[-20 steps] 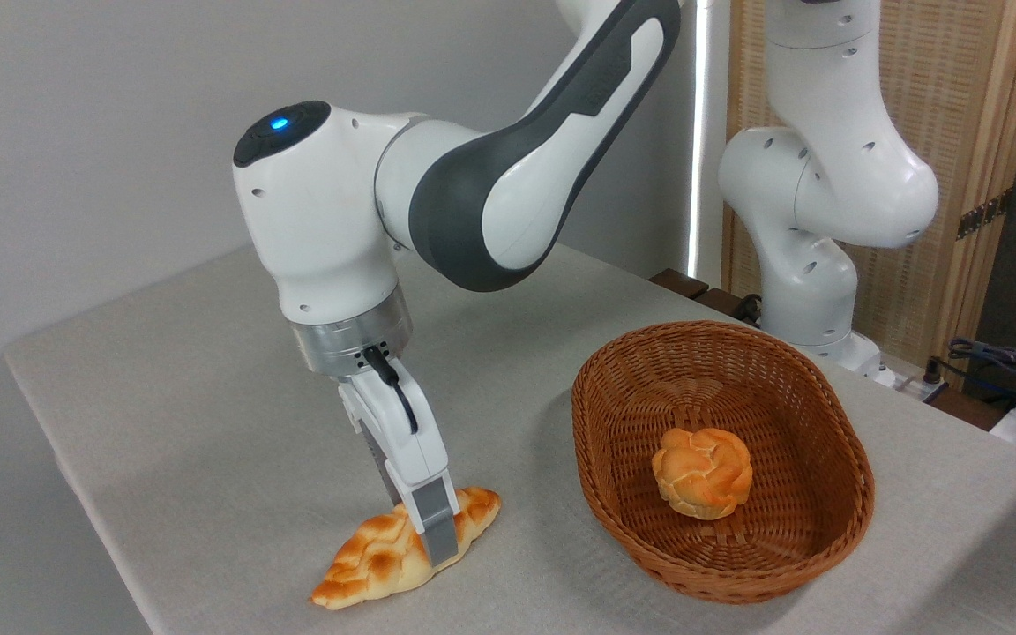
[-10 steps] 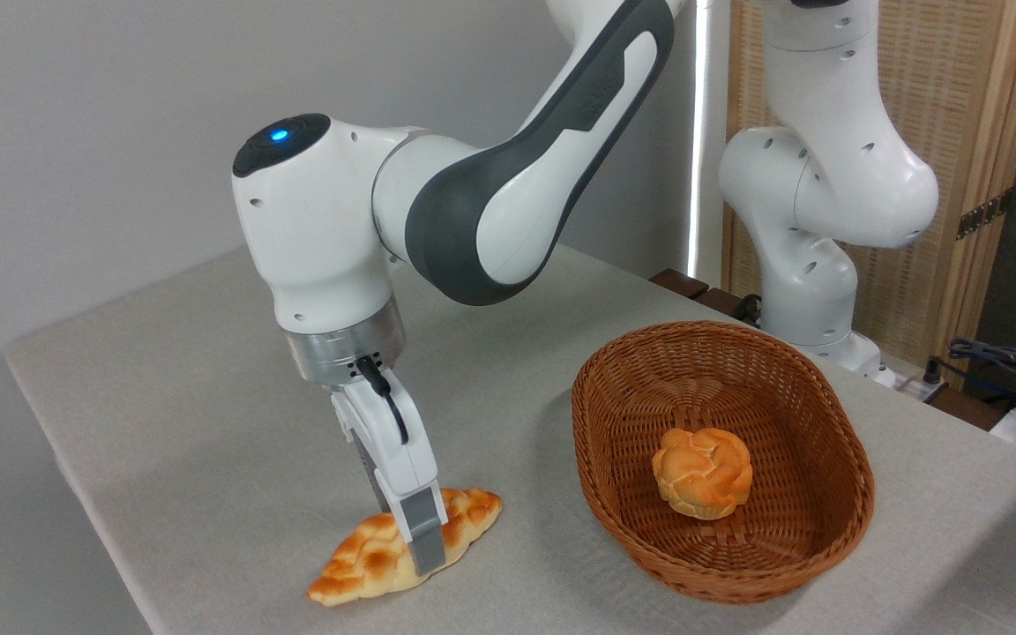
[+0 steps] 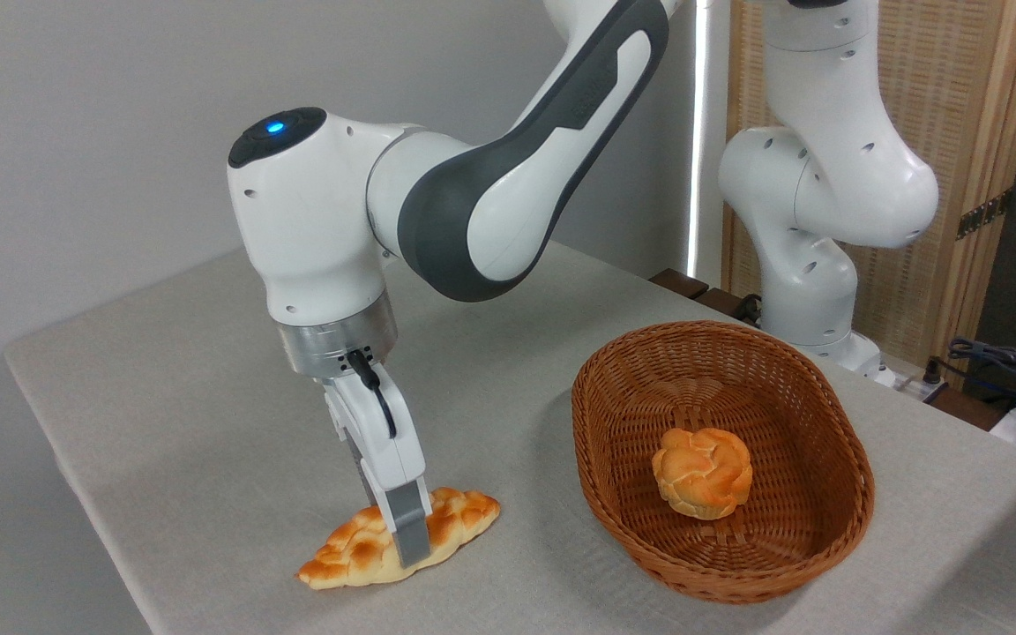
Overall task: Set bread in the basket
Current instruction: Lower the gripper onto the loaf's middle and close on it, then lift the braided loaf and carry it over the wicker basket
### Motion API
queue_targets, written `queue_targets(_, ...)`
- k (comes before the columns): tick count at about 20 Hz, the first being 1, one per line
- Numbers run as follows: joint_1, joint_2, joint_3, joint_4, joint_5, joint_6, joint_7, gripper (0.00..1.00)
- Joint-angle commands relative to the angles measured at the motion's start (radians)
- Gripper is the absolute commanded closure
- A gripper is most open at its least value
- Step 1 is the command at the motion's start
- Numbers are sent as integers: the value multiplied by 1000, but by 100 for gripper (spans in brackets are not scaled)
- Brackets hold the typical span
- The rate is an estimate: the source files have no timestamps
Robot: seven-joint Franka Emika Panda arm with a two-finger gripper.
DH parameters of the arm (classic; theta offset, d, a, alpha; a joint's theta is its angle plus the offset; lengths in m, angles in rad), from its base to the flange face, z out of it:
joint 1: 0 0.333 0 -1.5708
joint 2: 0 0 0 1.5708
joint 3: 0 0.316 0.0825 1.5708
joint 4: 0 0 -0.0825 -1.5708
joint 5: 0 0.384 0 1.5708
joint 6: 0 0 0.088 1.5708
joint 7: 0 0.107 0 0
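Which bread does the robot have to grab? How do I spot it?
Find the big brown basket on the grey table, then look to its left, under the white arm's claw. The bread lies there on the cloth: long, braided, with pointed ends. The bun inside the basket is small and round.
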Motion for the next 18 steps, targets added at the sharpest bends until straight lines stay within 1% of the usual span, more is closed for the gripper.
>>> queue_targets(1,1,-6,-3,5,-1,14,13,100)
queue_targets(4,1,-14,-1,12,-9,5,11,100)
queue_targets(7,2,-47,10,20,-68,-25,11,100)
queue_targets(8,4,-55,13,44,-87,-72,10,100)
queue_targets(11,7,-79,51,124,-124,-279,11,100)
queue_targets(13,24,-150,59,121,-131,-363,14,100)
queue_targets(16,27,-256,63,109,-130,-508,14,100)
queue_targets(18,28,-328,73,49,-124,-555,17,100)
